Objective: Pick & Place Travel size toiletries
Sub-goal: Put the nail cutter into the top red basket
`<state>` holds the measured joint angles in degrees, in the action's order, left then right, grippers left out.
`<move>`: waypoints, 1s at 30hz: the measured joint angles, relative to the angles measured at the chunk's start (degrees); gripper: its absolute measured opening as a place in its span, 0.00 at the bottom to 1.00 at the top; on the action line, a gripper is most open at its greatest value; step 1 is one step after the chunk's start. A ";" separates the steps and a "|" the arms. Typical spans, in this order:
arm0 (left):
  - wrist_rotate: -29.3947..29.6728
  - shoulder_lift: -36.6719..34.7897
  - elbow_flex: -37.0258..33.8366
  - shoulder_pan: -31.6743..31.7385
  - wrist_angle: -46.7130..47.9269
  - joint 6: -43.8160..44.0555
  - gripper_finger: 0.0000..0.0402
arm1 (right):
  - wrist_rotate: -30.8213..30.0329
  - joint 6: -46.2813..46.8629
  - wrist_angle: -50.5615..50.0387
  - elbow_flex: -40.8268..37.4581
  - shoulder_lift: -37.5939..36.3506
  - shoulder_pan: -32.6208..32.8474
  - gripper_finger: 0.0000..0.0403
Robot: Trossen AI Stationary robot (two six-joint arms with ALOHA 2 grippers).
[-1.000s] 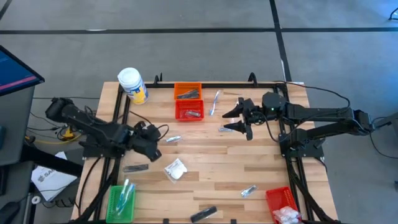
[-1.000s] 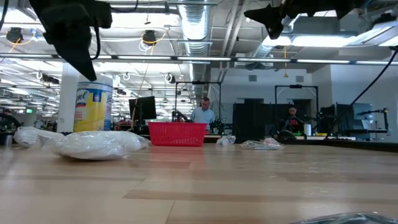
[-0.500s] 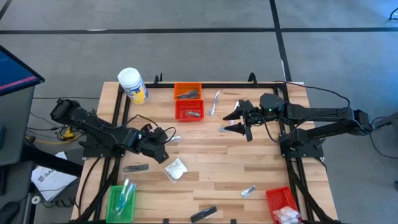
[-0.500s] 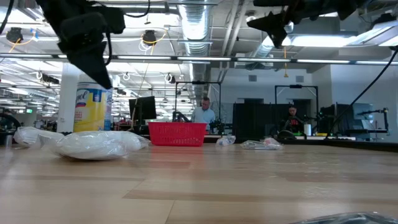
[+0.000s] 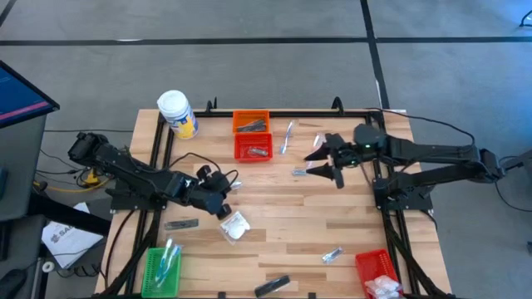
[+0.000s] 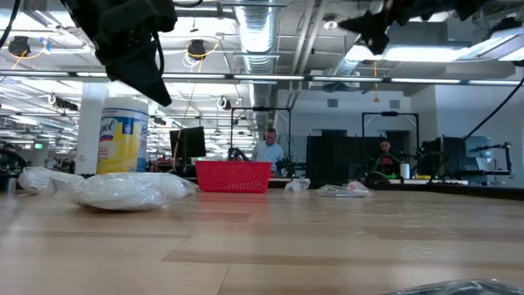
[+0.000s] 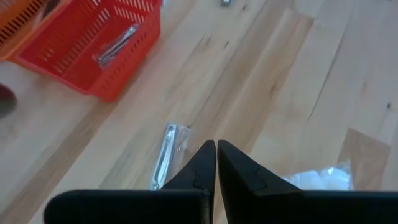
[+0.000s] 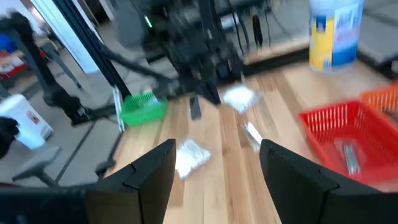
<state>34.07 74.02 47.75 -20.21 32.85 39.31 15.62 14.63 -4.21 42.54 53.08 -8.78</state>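
Observation:
Travel size toiletries lie scattered on the wooden table. Among them are a white packet (image 5: 235,226), a silver sachet (image 5: 232,185) and another silver sachet (image 5: 299,172). My left gripper (image 5: 220,202) is shut and hangs tipped downward above the table, between the first sachet (image 7: 165,155) and the white packet (image 7: 317,177). It holds nothing and shows high above the tabletop in the low view (image 6: 155,82). My right gripper (image 5: 321,162) is open and empty, held up over the far right part of the table, near the second sachet.
An orange basket (image 5: 250,123) and a red basket (image 5: 253,147) stand at the far middle, beside a white jar (image 5: 177,114). A green basket (image 5: 162,267) sits near left and a red basket (image 5: 378,270) near right. Dark tubes (image 5: 181,223) (image 5: 272,286), a sachet (image 5: 332,255) and a clear stick (image 5: 288,135) lie loose.
My left gripper has moved toward the table's right side, closer to the white packet, and has tipped further downward, staying shut.

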 joint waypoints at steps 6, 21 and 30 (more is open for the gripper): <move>0.47 0.00 0.00 -0.02 -1.34 0.28 0.03 | -0.33 -3.46 -0.62 0.03 -6.53 2.08 0.56; 3.12 0.00 0.00 1.39 -2.01 -0.35 0.02 | -0.63 -4.72 -1.37 0.03 -6.87 6.43 0.56; -2.48 -0.04 -6.24 9.51 -4.06 -4.54 0.08 | -0.63 -4.72 -1.37 0.03 -6.88 6.34 0.56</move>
<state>31.59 73.97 41.50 -10.69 28.79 34.78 14.98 9.91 -5.58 42.57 46.19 -2.44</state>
